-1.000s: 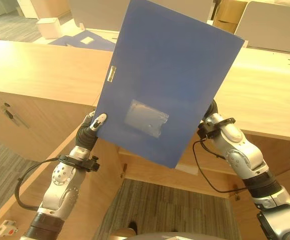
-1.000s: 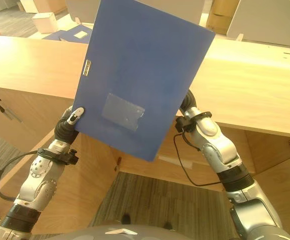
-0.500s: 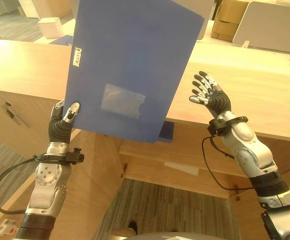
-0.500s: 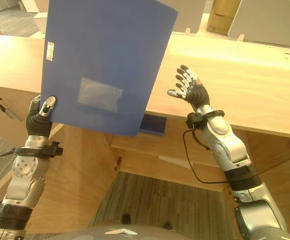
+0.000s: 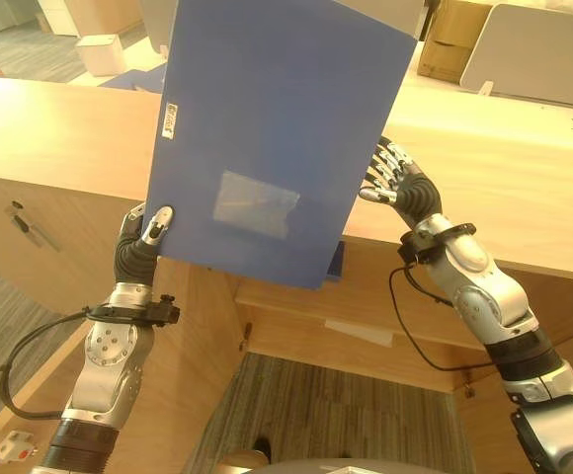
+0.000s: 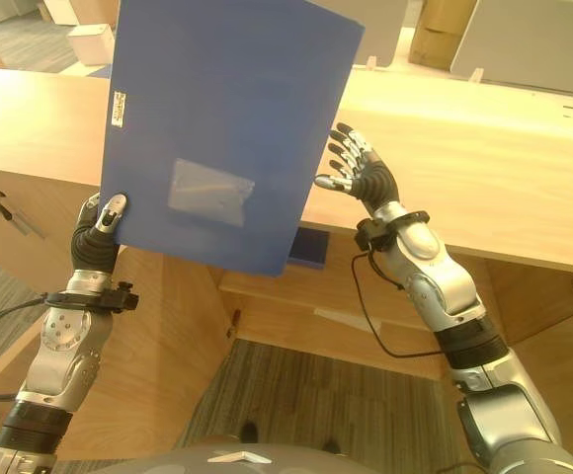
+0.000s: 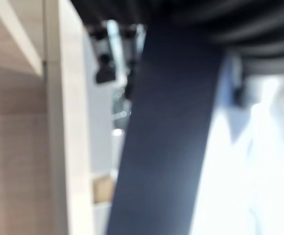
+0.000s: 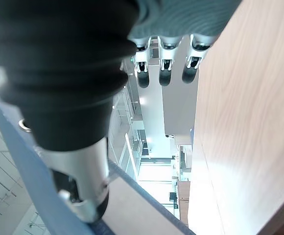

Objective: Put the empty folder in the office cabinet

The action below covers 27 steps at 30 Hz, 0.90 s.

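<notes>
**Blue folder up in the air, pinched by the left hand**

Big blue folder point(image 5: 277, 138) held upright over the front edge of the wooden desktop point(image 5: 59, 128), tilted a bit, flat face toward the camera. Clear pocket point(image 5: 256, 204) on that face, plus a small white label point(image 5: 171, 120) near its left edge. Gripped at the lower left corner by the left hand point(image 5: 146, 237): thumb pressed on the front, fingers curled round behind. Same dark blue edge of the folder right up close in the left wrist view.

Right hand point(image 6: 361, 178) raised just beside the folder's right edge, fingers spread and straight, holding nothing. Can't tell if the thumb actually touches the folder; in the right wrist view it sits right at the blue edge.

Below the desktop: open wooden cabinet point(image 5: 296, 316) with a shelf, and another dark blue item point(image 6: 308, 249) lying there, peeking out under the folder's lower corner. Grey carpet point(image 5: 336, 415) underneath. More blue folders point(image 5: 173, 79) on the far side of the desk, half hidden.
</notes>
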{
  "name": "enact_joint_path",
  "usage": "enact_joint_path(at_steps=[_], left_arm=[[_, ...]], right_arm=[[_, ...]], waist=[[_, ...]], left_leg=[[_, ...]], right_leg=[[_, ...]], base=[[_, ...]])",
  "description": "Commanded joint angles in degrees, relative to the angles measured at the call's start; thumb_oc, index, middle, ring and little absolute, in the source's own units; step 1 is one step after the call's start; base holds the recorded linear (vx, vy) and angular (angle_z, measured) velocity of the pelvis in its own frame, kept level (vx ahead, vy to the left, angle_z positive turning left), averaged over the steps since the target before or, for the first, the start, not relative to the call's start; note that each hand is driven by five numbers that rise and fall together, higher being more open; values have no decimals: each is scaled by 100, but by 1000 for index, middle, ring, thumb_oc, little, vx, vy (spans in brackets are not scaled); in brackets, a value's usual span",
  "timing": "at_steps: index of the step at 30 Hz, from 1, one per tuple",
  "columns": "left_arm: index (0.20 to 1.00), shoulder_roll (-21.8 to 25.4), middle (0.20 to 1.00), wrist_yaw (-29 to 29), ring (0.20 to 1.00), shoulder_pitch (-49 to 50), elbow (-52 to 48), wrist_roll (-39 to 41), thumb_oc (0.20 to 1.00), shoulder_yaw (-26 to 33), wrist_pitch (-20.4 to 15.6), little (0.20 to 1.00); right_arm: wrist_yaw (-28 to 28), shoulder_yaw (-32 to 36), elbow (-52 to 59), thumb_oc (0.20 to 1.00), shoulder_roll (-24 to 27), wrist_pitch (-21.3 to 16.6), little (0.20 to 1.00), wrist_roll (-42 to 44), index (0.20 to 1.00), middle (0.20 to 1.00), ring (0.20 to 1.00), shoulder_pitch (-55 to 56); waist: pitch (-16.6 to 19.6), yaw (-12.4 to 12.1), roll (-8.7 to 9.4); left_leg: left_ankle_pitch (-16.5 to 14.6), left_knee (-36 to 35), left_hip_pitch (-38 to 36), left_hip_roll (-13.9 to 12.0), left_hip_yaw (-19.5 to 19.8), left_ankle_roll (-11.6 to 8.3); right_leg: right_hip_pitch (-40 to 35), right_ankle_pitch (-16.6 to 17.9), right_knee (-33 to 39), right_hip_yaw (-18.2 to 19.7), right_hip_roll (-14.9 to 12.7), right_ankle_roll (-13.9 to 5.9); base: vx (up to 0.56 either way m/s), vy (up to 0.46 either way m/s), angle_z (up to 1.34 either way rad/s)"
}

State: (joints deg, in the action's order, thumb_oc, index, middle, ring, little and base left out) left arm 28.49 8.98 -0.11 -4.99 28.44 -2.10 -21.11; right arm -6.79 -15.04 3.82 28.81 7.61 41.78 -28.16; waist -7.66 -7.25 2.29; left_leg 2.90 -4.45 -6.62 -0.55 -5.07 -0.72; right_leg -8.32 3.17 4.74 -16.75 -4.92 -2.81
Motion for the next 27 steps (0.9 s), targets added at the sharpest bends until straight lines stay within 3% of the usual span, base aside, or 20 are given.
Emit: enact_joint_path(at_steps=[1,18,27], left_arm=[[200,320,200,44,200,-527,-59,-234,200,-237,-382,200],[200,382,200,-357,200,-531,-25,-719,200,-414,-303,200],[200,549,200,-614,200,-416,67,-929,200,-234,-360,200]], right_arm=[[38,-180,163,1000,-158,-123,1000,280,1000,1000,1000,-639],[255,-669,386,1000,-416,335,1000,600,1000,1000,1000,-1318],[167,-707,674,1000,-235,496,1000,770,1000,1000,1000,-1183]], waist=[[385,-156,33],[393,-245,16],[392,-220,22]], left_leg=[[-365,-55,-75,-198,153,-62],[-362,-55,-87,-219,129,-77],[-354,-55,-85,-229,109,-79]], right_leg=[[-2,43,26,235,-551,-580],[-21,23,26,213,-560,-561],[-16,21,26,250,-545,-560]], base=[[0,0,0],[2,0,0],[0,0,0]])
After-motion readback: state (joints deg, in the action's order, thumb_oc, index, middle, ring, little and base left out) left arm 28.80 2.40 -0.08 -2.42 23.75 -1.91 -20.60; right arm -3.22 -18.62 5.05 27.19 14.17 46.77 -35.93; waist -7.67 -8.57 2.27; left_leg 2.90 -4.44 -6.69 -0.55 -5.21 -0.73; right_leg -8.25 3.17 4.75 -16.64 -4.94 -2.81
